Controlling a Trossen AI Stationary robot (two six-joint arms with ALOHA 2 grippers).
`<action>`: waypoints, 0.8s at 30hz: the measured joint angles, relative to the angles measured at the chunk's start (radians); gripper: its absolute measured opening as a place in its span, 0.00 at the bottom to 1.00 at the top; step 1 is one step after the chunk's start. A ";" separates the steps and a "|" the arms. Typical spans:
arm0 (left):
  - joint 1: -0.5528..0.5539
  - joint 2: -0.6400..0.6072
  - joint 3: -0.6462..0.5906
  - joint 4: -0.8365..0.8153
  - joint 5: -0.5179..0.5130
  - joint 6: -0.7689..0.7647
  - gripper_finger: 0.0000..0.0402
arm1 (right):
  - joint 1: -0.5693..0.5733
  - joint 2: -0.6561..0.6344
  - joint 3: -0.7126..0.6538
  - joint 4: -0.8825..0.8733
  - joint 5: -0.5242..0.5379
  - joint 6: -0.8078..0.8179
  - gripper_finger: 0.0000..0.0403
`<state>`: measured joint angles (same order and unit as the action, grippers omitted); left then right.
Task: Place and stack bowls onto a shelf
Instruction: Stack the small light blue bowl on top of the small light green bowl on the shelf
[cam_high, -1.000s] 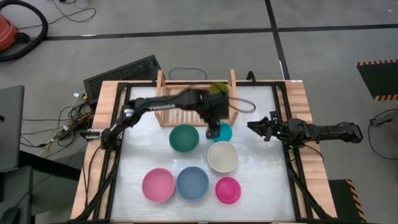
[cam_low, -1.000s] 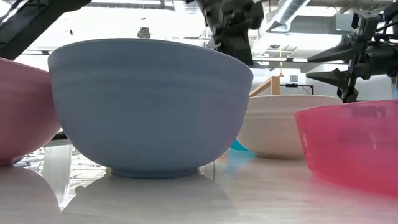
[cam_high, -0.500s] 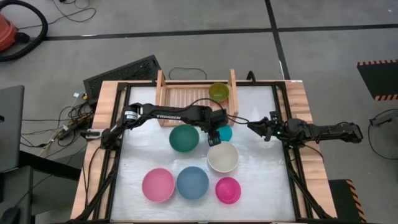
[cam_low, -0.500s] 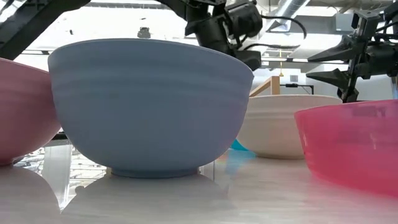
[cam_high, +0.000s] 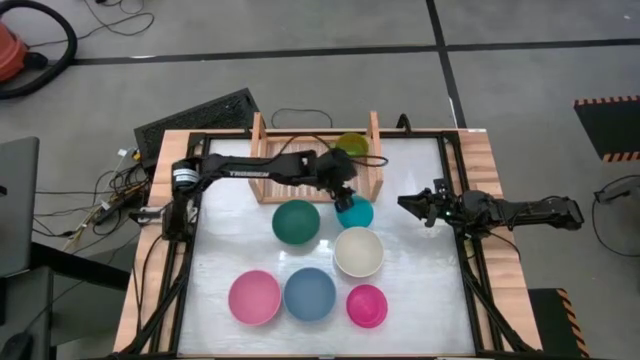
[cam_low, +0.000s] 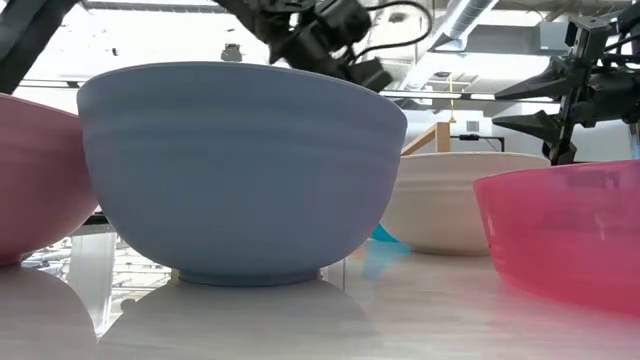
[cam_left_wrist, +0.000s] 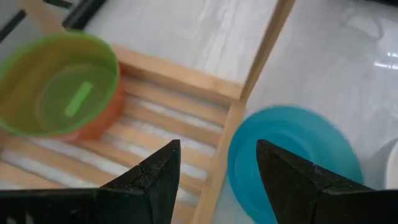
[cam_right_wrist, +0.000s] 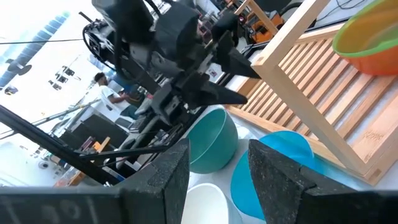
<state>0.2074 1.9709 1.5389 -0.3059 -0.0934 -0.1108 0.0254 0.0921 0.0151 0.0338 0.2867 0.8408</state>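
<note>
While olive-green bowl (cam_left_wrist: 57, 83) nests in orange bowl (cam_left_wrist: 99, 124) — shelved.

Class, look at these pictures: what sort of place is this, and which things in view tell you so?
Probably a robotics lab or workshop: a framed table with two mounted arms, loose cables on a bare grey floor, and exposed ceiling ducts behind.

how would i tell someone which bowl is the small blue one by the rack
Find the wooden shelf at the table's far edge. Just outside its right front corner, on the white tabletop, sits the small bright-blue bowl. It is smaller and bluer than the dark teal bowl beside it.
</note>
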 joint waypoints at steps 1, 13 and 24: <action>0.002 -0.011 -0.030 0.025 -0.006 -0.006 0.48 | 0.000 0.000 0.000 0.000 0.000 0.000 0.47; -0.057 0.043 -0.058 0.068 -0.092 0.023 0.48 | -0.011 0.001 0.000 -0.001 0.001 -0.011 0.47; -0.057 0.126 -0.046 0.021 -0.086 0.010 0.48 | -0.015 0.027 0.000 0.001 0.003 -0.004 0.47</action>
<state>0.1507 2.0970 1.4924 -0.2847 -0.1796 -0.1012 0.0105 0.1192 0.0154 0.0349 0.2901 0.8364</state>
